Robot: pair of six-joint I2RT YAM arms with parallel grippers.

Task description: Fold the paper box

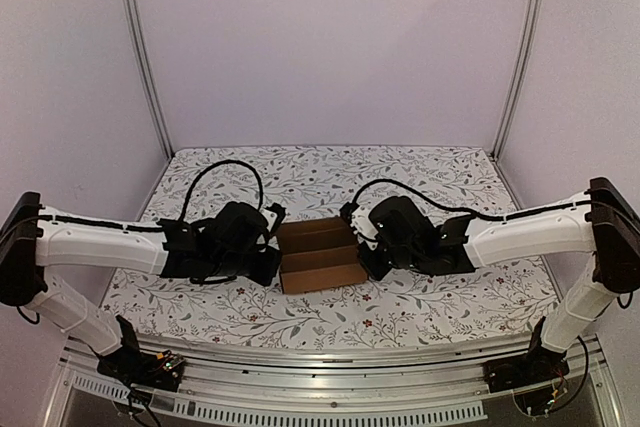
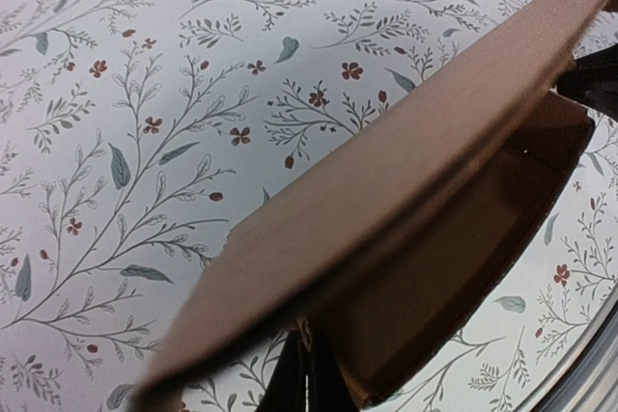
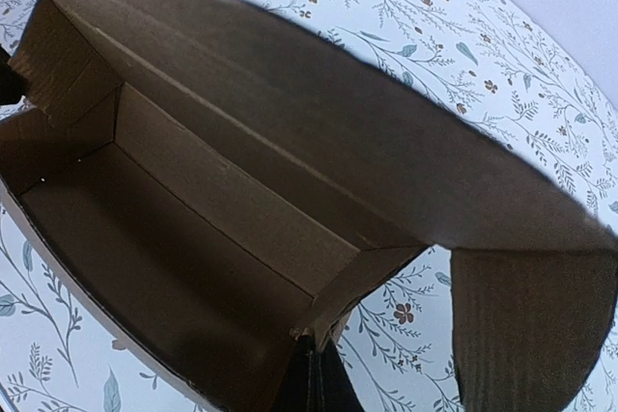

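The left gripper [image 1: 274, 259], fingers shut tight, touches the 9 o'clock end of the paper box [image 1: 320, 257] in the middle of the table [image 1: 430, 172], and the right gripper [image 1: 364, 245], shut too, touches its 3 o'clock end, likely so it stays put for folding.

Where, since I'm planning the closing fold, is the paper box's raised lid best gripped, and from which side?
I'd pinch the lid on its free long edge, coming in from a short end of the paper box. The panel is thin, stands raised over the open interior, and that edge hangs clear.
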